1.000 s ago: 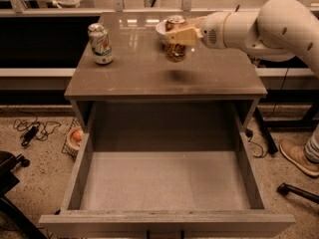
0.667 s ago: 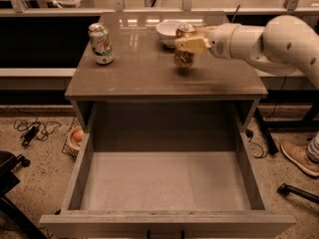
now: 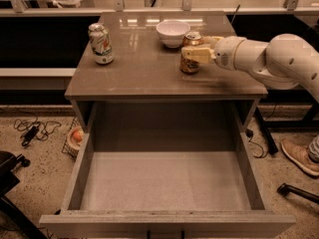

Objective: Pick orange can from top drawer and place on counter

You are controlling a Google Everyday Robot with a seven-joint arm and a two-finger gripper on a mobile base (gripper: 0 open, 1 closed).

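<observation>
Can point(image 3: 189, 66), orange and upright, long axis vertical with silver top up, stands at the counter's point(image 3: 139, 76) 2 o'clock, being released by the gripper point(image 3: 192, 54) reaching from 3 o'clock, behind the open drawer point(image 3: 164, 183).

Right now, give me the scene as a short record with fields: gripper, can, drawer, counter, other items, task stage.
gripper: over the right rear of the counter, jaws opening around the orange can
orange can: upright, low at the counter; contact with the surface cannot be told
top drawer: pulled open, nothing visible inside
other items: white bowl just behind the orange can; white-and-green can upright at the left rear
task stage: can out of the drawer, being released
</observation>
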